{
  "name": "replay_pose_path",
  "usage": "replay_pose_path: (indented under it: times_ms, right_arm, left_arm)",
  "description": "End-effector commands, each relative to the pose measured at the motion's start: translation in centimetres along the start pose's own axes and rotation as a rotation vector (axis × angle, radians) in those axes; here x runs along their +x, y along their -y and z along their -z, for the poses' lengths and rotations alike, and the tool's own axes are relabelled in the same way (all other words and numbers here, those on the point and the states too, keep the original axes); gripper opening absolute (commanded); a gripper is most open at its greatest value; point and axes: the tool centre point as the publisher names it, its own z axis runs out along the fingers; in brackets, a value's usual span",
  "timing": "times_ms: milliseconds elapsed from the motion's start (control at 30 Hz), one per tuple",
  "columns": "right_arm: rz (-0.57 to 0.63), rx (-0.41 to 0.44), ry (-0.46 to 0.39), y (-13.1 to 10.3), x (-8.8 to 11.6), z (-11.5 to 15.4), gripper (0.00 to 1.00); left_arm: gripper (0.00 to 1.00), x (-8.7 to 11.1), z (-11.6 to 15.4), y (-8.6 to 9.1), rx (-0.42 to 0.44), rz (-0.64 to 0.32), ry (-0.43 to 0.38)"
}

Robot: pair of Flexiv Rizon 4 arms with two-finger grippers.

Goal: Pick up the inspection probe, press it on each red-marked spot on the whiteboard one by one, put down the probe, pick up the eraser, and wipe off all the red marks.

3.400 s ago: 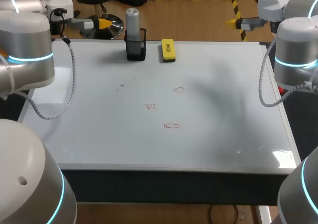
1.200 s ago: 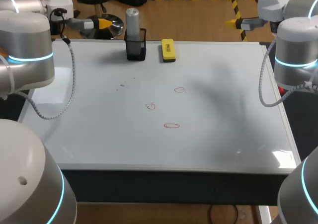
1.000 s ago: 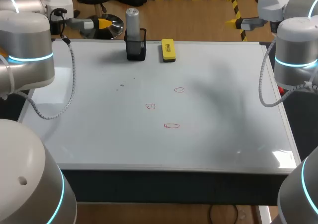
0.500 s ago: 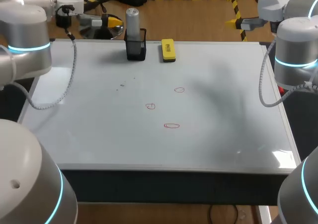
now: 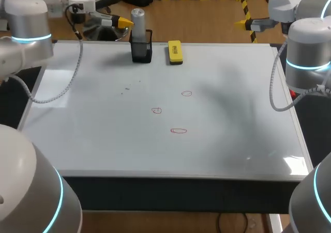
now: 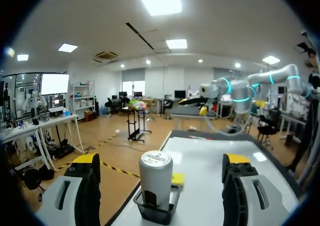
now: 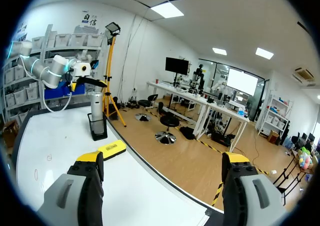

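Left wrist view shows left fingers [image 6: 86, 161] spread wide, empty, probe [image 6: 156, 178] seemingly just ahead, untouched; right fingers [image 7: 90, 158] likewise apart.

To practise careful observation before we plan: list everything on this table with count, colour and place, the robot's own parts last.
whiteboard: one, white, covering the tabletop
inspection probe: one, silver, upright in the holder
holder: one, black, at the far edge
eraser: one, yellow, beside the holder
red marks: three, red outlines, mid-whiteboard
left gripper: one, yellow tips, open, by the probe's top
right gripper: one, yellow tips, open, beyond the far right corner
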Motion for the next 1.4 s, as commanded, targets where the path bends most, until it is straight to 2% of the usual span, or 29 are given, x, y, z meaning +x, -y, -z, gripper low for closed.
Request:
replay_pose_path:
  times_ms: [33, 400, 700, 900, 1067, 1400]
  right_arm:
    - [0.0, 0.0, -0.001, 0.0, 0.0, 0.0, 1.0]
    - [0.0, 0.0, -0.001, 0.0, 0.0, 0.0, 1.0]
    - [0.0, 0.0, -0.001, 0.0, 0.0, 0.0, 1.0]
    - [0.0, 0.0, -0.001, 0.0, 0.0, 0.0, 1.0]
    - [0.0, 0.0, -0.001, 0.0, 0.0, 0.0, 1.0]
    - [0.0, 0.0, -0.001, 0.0, 0.0, 0.0, 1.0]
  left_arm:
    - [1.0, -1.1, -1.2, -1.3, 0.049, -0.007, -0.157]
    - [1.0, -1.7, -3.8, -3.0, 0.121, -0.03, -0.266]
    - [1.0, -2.3, -5.2, -4.3, 0.126, -0.016, -0.292]
    - [1.0, -1.6, -5.9, -4.7, 0.114, -0.005, -0.306]
    - [1.0, -1.4, -6.0, -4.9, 0.111, 0.002, -0.309]
    - [1.0, -0.4, -5.9, -4.4, 0.113, -0.013, -0.241]
